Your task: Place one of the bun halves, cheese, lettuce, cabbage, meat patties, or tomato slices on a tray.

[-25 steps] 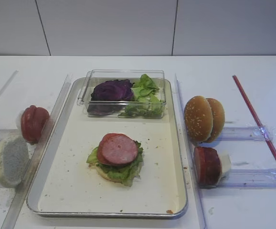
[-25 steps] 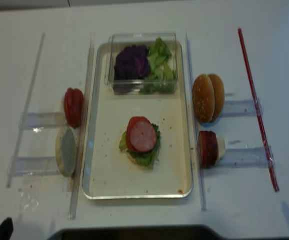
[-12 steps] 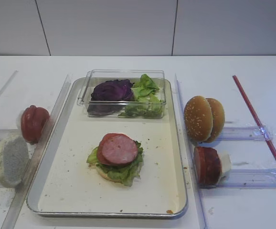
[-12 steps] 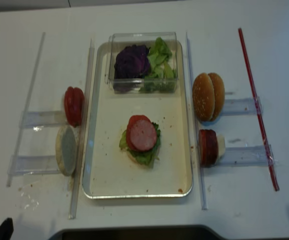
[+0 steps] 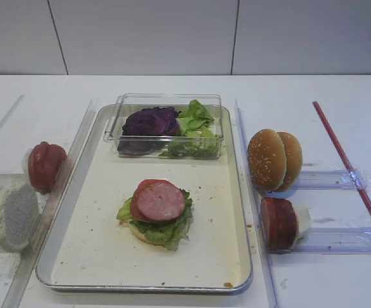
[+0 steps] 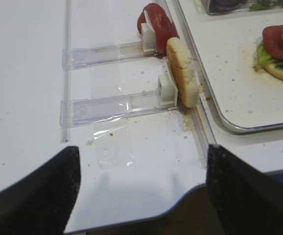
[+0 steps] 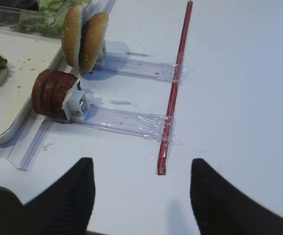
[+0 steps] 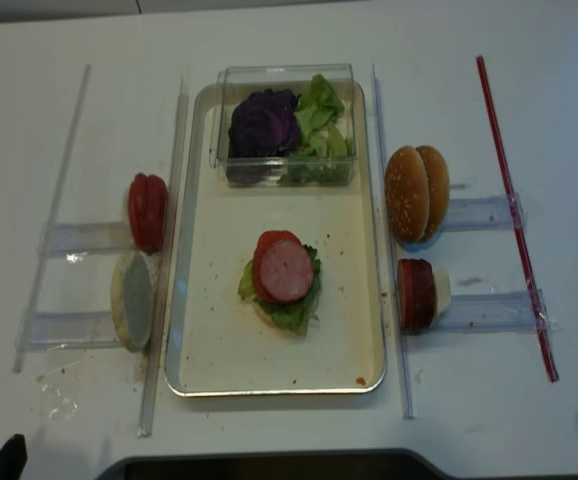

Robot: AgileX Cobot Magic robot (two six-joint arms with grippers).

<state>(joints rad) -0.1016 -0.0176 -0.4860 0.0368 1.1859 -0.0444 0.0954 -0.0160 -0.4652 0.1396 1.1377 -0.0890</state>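
two sesame bun halves (image 5: 274,159) upright beside tray (image 5: 237,192), no readable writing

White table (image 5: 172,86) bears tray (image 5: 240,212).

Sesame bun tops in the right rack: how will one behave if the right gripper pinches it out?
The sesame bun tops stand on edge, leaning together, so pulling one probably tips the other. They look like soft bread, likely light and squashy under a pinch. The domed crust may slip between the right gripper's open fingers; gripping across the flat faces seems safer.
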